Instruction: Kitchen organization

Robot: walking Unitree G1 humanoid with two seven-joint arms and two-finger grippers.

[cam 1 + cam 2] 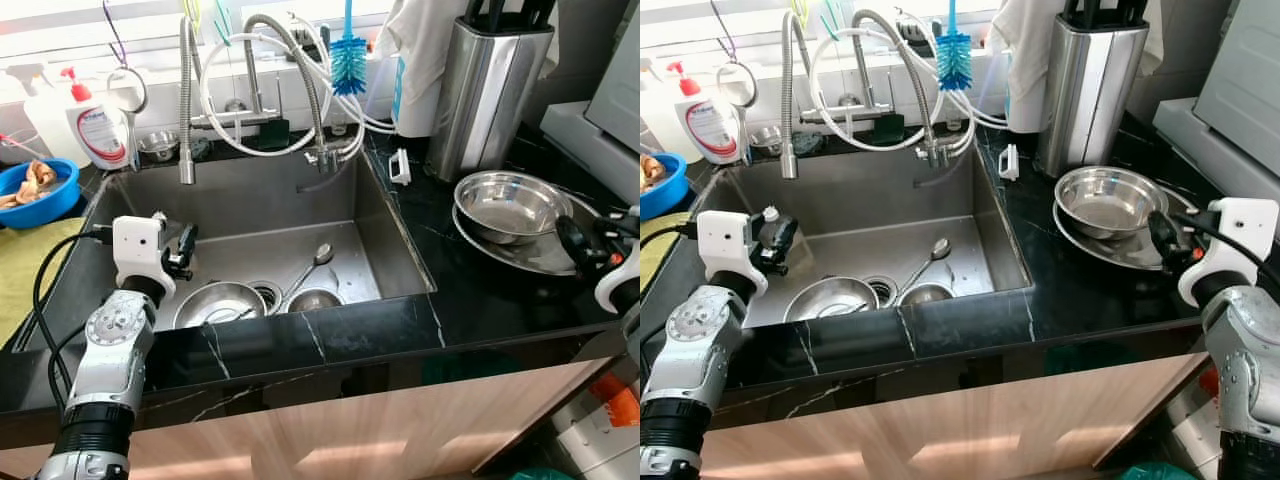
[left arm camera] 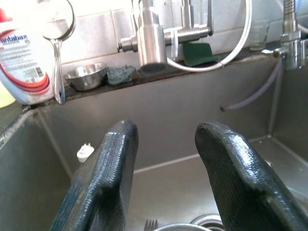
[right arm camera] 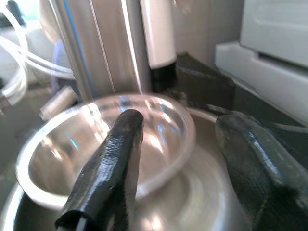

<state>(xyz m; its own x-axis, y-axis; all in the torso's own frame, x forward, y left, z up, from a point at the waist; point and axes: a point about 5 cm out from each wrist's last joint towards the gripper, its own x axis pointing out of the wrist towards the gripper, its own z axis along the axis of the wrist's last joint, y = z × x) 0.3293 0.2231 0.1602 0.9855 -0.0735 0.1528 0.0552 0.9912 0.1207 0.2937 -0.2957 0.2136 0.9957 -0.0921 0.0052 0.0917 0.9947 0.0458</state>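
Observation:
In the steel sink [image 1: 380, 215] lie a steel bowl [image 1: 220, 301], a smaller bowl [image 1: 314, 299] and a spoon [image 1: 311, 264]. My left gripper [image 1: 186, 246] hovers over the sink's left side, high above the sink floor, open and empty; in the left wrist view its fingers [image 2: 103, 173] are spread apart, facing the sink's back wall. On the right counter a steel bowl [image 1: 508, 202] rests inside a wider steel dish [image 1: 520, 252]. My right gripper [image 1: 577, 243] is open at that dish's right rim, its fingers [image 3: 110, 163] on either side of the bowl's edge [image 3: 103, 144].
A knife block [image 1: 495, 80] stands behind the stacked bowls. Faucets and hoses [image 1: 255, 95] and a blue brush [image 1: 348, 55] hang over the sink's back. A soap bottle [image 1: 100, 125], a blue bowl [image 1: 35, 190] and a green cloth [image 1: 20, 265] are at the left.

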